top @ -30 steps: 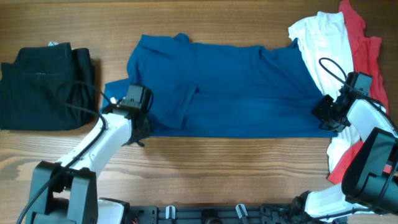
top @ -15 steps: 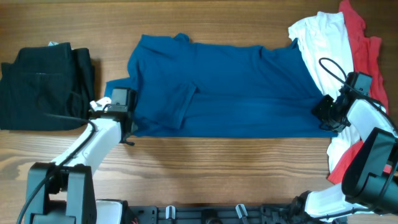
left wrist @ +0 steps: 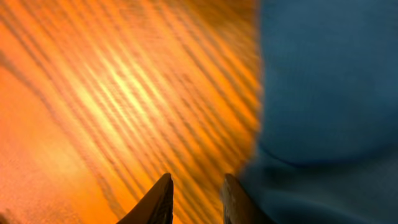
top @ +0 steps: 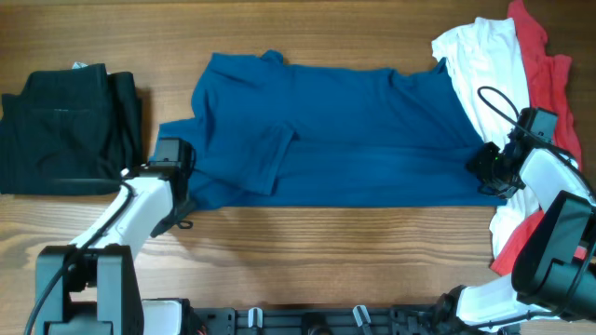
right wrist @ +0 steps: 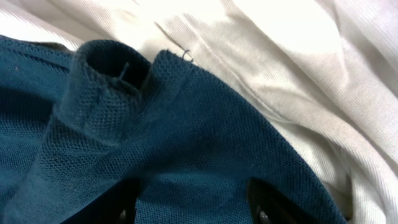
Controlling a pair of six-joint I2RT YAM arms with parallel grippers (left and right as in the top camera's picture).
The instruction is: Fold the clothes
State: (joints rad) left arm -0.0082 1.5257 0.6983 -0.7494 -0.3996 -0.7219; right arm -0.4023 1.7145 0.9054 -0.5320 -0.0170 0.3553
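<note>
The royal-blue shirt point(top: 345, 130) lies spread flat across the middle of the table, one sleeve folded in over its left side. My left gripper point(top: 180, 207) hovers at the shirt's lower-left edge. In the left wrist view this gripper point(left wrist: 198, 196) is narrowly open, with bare wood in the gap and blue cloth point(left wrist: 323, 81) against its right finger. My right gripper point(top: 486, 172) sits at the shirt's lower-right corner. There its fingers point(right wrist: 264, 208) stand well apart, with a raised fold of blue cloth point(right wrist: 186, 124) lying between them.
Folded black clothes point(top: 65, 121) sit at the far left. A white garment point(top: 484, 60) and a red one point(top: 545, 65) are heaped at the right, and the blue shirt's right end overlaps the white cloth point(right wrist: 280, 56). Bare wooden table point(top: 326, 251) runs along the front.
My left arm has swung left, off the folded sleeve to the shirt's lower-left edge. The right arm and the shirt's right end look the same.
</note>
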